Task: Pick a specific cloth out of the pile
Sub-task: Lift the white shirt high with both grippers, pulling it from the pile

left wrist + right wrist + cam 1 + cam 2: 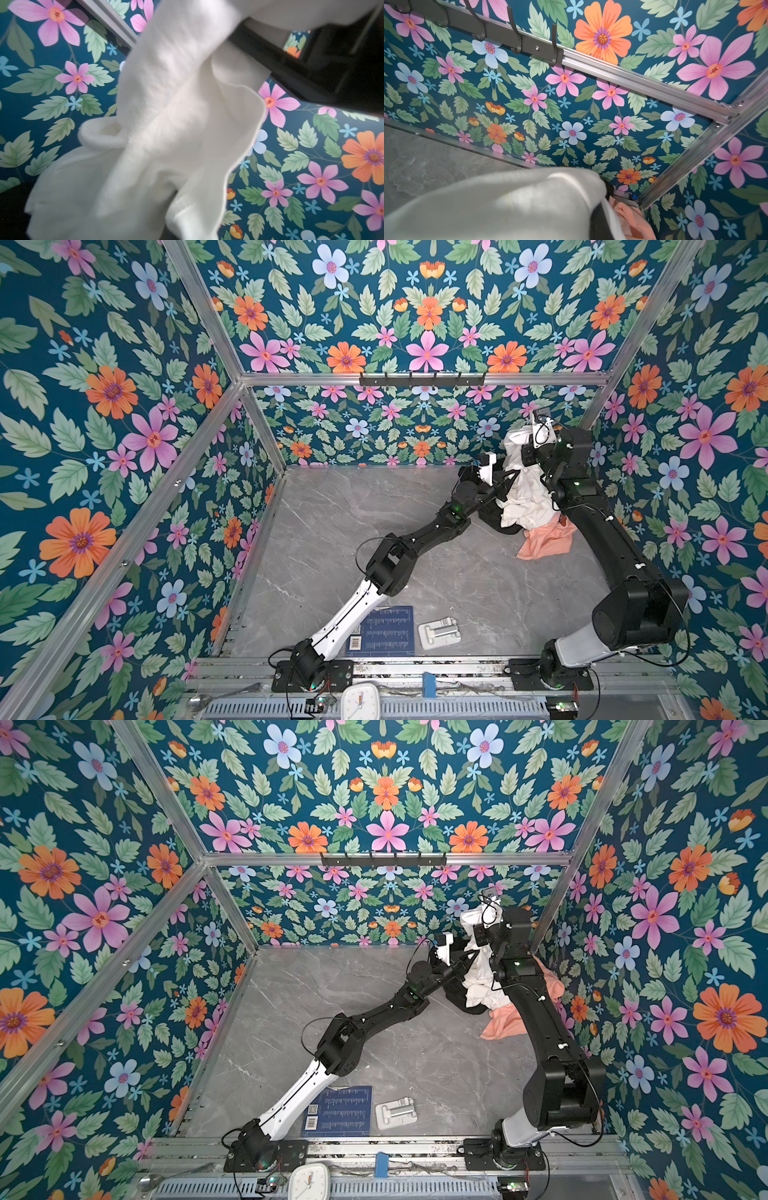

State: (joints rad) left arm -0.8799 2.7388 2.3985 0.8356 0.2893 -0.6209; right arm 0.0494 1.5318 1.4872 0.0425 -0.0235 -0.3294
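Observation:
In both top views the white cloth [524,497] [478,986] hangs in a long wrinkled bundle at the back right, off the grey table. My right gripper [520,443] [474,923] is shut on its top end, fingers buried in fabric. My left gripper [508,484] [466,964] reaches across and is shut on its middle. The cloth's lower end still touches the pile: a peach-orange shirt [545,543] [630,218] and a black garment [492,519]. The cloth [176,124] [508,203] fills much of the left wrist view and the bottom of the right one and hides the jaws.
A blue book [384,630] and a white plastic piece [438,632] lie near the table's front edge. A black hook rack [422,379] [508,33] sits on the back rail. The flowered back wall and corner post [598,406] stand close behind the cloth.

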